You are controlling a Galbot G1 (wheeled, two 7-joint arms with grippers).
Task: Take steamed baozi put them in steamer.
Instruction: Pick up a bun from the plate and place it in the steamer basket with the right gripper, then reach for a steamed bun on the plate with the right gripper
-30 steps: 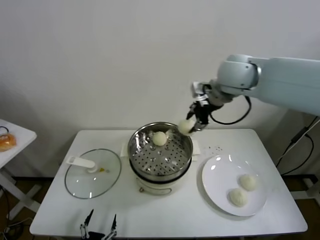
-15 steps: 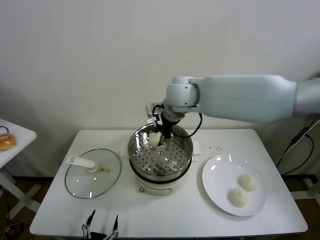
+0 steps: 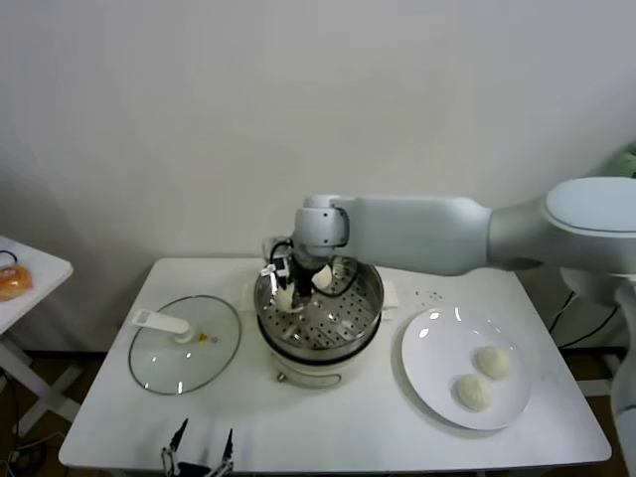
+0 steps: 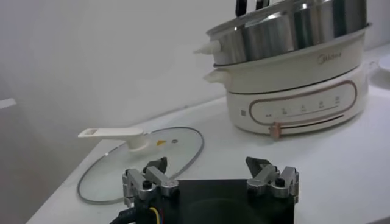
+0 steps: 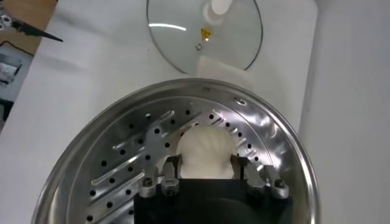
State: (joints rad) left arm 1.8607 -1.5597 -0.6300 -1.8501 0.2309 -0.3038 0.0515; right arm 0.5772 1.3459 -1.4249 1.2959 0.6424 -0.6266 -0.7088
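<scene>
The right tool [image 5: 204, 178] grasps a small round off-white dough bun [image 5: 206, 153] low inside the shiny perforated steel steamer [image 3: 363, 308], and the bun seems soft, light, best pinched gently at its sides.

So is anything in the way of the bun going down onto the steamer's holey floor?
No, nothing visible is. The right gripper holds the baozi inside the steamer, just over bare perforated floor. The other bun already in there sits off to one side.
</scene>
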